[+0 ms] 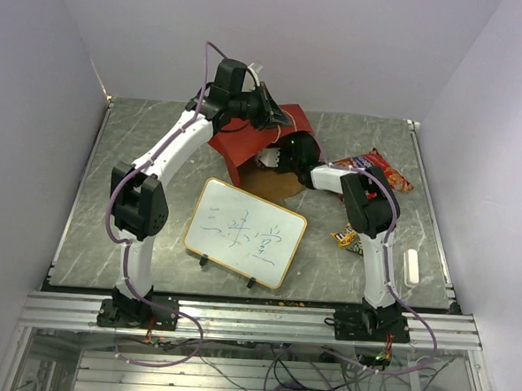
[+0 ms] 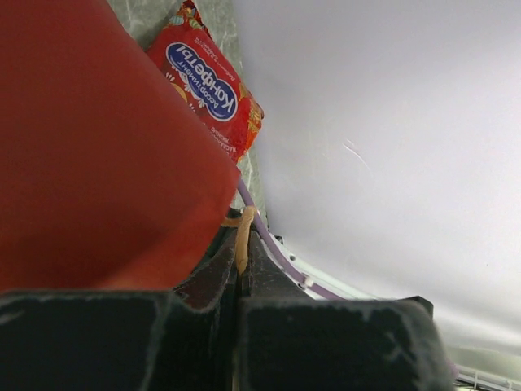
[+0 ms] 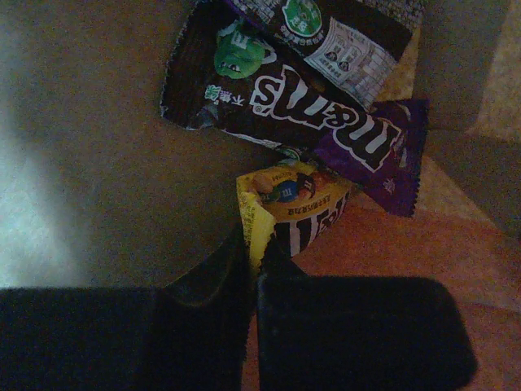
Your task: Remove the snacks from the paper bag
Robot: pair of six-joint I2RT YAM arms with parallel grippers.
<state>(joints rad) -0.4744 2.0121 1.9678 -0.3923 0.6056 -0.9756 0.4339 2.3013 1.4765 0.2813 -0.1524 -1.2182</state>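
The red paper bag [image 1: 246, 141] lies on its side, its brown mouth facing front right. My left gripper [image 2: 242, 259] is shut on the bag's tan string handle [image 2: 243, 232], holding the top edge of the bag up [image 1: 270, 116]. My right gripper [image 1: 277, 157] reaches into the mouth. Inside, it is shut [image 3: 256, 257] on the edge of a yellow candy packet [image 3: 305, 204]. A brown and purple packet [image 3: 309, 114] and a dark silver-labelled one [image 3: 342, 32] lie deeper in. The red candy bag [image 1: 375, 170] lies on the table to the right of the bag.
A white gold-framed whiteboard [image 1: 245, 233] lies in front of the bag. Small candy packets [image 1: 347, 239] sit beside the right arm. A white oblong block [image 1: 411, 267] lies near the table's right edge. Purple walls close in the back and sides.
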